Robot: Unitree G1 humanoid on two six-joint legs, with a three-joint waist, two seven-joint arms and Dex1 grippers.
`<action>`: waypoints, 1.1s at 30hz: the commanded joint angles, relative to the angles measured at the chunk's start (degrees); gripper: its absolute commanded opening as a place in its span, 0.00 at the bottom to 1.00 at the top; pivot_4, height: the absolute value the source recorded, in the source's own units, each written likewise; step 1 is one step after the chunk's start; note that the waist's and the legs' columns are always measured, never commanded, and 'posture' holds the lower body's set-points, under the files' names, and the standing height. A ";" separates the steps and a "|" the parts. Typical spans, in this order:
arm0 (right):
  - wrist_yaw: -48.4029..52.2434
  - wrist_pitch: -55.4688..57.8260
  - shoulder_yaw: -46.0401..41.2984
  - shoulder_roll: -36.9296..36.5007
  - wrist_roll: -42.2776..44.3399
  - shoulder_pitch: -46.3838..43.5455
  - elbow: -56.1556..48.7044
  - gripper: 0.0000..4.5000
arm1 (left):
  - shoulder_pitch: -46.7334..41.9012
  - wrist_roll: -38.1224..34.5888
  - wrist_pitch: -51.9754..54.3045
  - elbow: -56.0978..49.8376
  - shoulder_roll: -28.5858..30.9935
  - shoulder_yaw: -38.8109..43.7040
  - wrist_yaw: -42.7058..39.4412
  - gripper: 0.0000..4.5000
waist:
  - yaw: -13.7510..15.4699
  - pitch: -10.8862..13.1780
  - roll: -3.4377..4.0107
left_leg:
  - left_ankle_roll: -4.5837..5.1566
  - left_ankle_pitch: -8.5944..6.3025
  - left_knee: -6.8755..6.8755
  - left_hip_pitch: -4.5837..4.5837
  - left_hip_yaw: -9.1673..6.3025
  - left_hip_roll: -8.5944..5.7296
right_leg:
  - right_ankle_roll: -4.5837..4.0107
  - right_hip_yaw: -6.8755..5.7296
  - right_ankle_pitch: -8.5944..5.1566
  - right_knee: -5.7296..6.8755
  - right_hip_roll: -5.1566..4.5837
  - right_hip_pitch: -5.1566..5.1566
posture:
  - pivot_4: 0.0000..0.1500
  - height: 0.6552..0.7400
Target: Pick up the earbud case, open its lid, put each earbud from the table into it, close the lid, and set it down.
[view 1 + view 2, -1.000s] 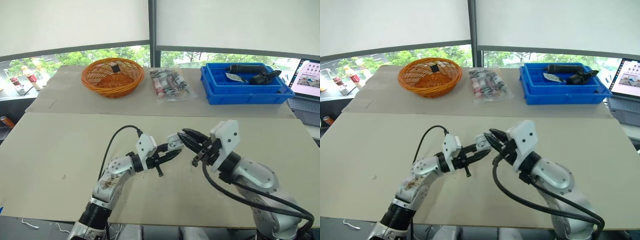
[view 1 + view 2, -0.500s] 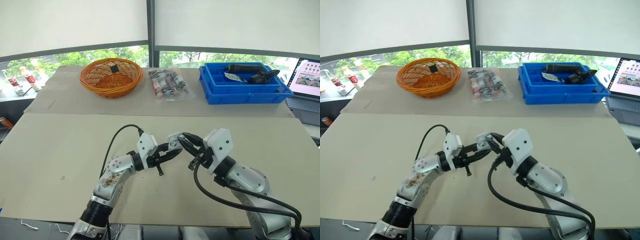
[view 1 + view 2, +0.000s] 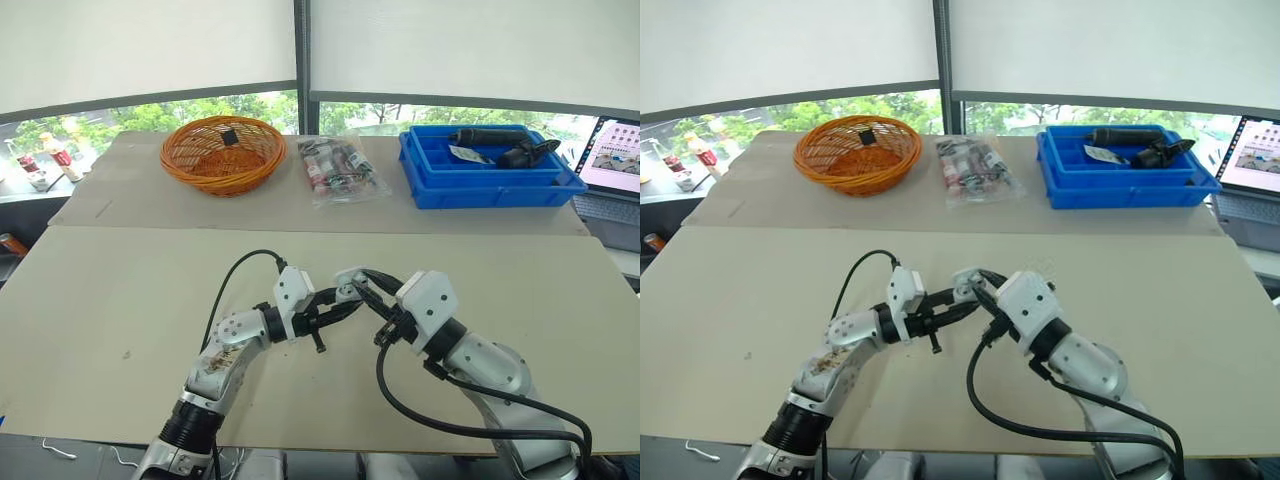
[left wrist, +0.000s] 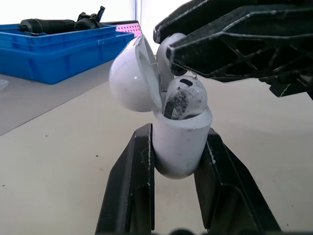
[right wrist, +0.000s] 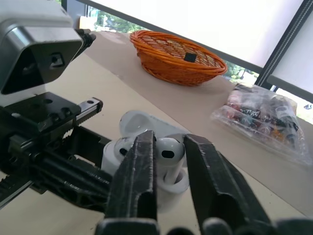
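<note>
1. The left gripper (image 4: 178,139) holds the earbud case (image 4: 180,147) above the table (image 3: 110,290), near its front middle. Its two black fingers are pressed against the sides of the case's lower body.
2. The case stands upright with its lid (image 4: 131,77) swung open to one side. One earbud (image 4: 186,100) already sits in the case's mouth.
3. The right gripper (image 5: 168,144) meets the case from the opposite side, pinching a second earbud (image 5: 167,149) between its fingers just above the open case, beside the seated one. Whether its stem has entered the slot cannot be told.
4. The table is a plain beige board. A seam crosses it, with a second beige board behind.
5. On the rear board, an orange wicker basket (image 3: 224,152) stands to the left with a small black item inside.
6. A clear plastic bag (image 3: 340,168) of small goods lies in the middle.
7. A blue tray (image 3: 490,172) on the right holds a black tool (image 3: 495,137).
8. A laptop (image 3: 615,158) with a lit screen sits at the far right edge.
9. Behind the table, white blinds (image 3: 150,45) cover most of the windows, and green trees show through the strip below them.
</note>
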 commanded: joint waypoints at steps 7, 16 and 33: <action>3.06 11.26 -10.53 -2.36 12.20 0.61 -9.82 0.69 | -1.30 -1.06 -0.65 -1.83 -0.41 0.75 -0.73 0.13 | 0.34 0.01 0.00 | 0.00 0.00 0.03 -0.06 0.00 -0.01 | 0.00 0.00 0.00 -0.02 -0.02 0.00 | 1.00 0.66; 12.99 27.87 -35.50 -20.91 32.46 -3.15 -7.18 0.43 | -4.08 -2.88 1.02 0.82 1.83 -4.37 -13.08 0.13 | 0.15 0.04 0.02 | 0.02 -0.01 -0.01 -0.02 0.02 -0.01 | 0.00 0.01 0.00 -0.04 0.00 0.04 | 1.00 0.66; 22.95 33.72 -23.68 -31.69 45.84 -12.05 -0.31 0.00 | -7.99 -1.54 -1.24 4.67 -0.64 -8.98 -19.74 0.13 | 0.48 0.05 0.00 | 0.08 -0.04 0.03 -0.13 0.03 0.00 | 0.00 0.00 0.00 -0.19 0.01 0.02 | 1.00 0.66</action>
